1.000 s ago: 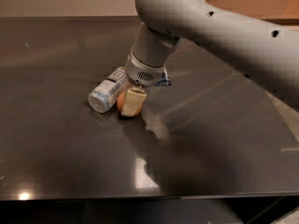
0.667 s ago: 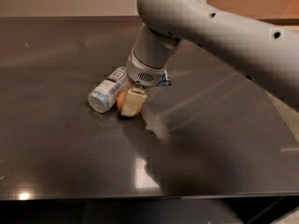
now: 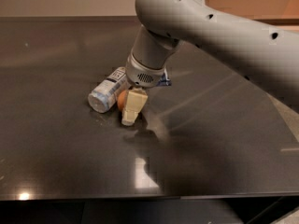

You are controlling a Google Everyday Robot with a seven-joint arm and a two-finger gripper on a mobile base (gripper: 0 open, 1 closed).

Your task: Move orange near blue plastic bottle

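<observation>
The orange (image 3: 121, 100) rests on the dark table, touching the side of the blue plastic bottle (image 3: 106, 94). The bottle lies on its side, pale blue-white with a dark-marked label. My gripper (image 3: 127, 112) comes down from the grey arm right over the orange. Its near beige finger (image 3: 132, 107) covers most of the fruit and reaches the table top. The far finger is hidden behind the orange. The gripper is wide open at the orange.
A flat dark blue packet (image 3: 163, 82) peeks out from behind the wrist, right of the bottle. The grey arm (image 3: 219, 36) spans the upper right. The table's front edge (image 3: 140, 196) runs along the bottom.
My gripper has opened wide. The gripper and the orange stay beside the bottle.
</observation>
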